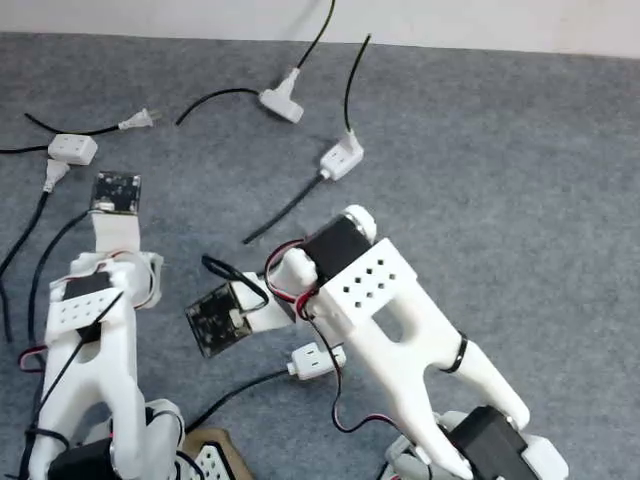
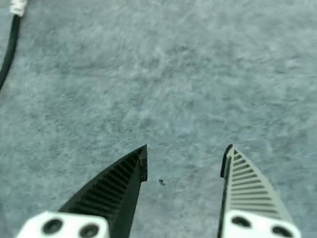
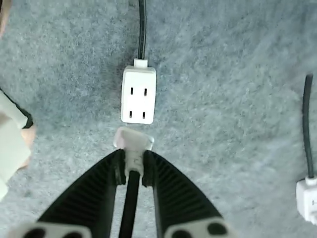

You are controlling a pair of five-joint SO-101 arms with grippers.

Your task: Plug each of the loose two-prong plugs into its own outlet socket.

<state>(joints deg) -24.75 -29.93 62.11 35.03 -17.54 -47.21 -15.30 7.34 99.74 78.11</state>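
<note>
- Your right gripper (image 3: 132,161) is clamped tight on the white plug (image 3: 133,140). It pinches the narrow neck where the black cord (image 3: 130,198) leaves the plug, and the cord runs back between the fingers.
- The plug's front sits just short of the outlet block (image 3: 138,95), which lies flat on the grey carpet (image 3: 237,74) with its four slots facing up. The prongs are hidden, so I cannot tell how they line up with the slots.
- Expect the plug to be light, hard and a bit slick, since it looks like smooth moulded plastic. I'd judge that a grip on the neck lets it pivot, and the flat sides of the wider body give you the firmer hold.
- The cord looks stiff and springy enough to tug the plug off line as you tilt it.
- The outlet block is small, light and not fastened down, so it probably skids on the carpet when you push. Brace it by its side walls, away from the slots.
- Your left gripper (image 2: 185,153) is free for that. It is spread wide with nothing between the fingers, over bare carpet, with a black cable (image 2: 9,49) off at the edge.
- Farther out on the carpet, a loose plug (image 1: 140,120) lies near a second outlet block (image 1: 72,148).
</note>
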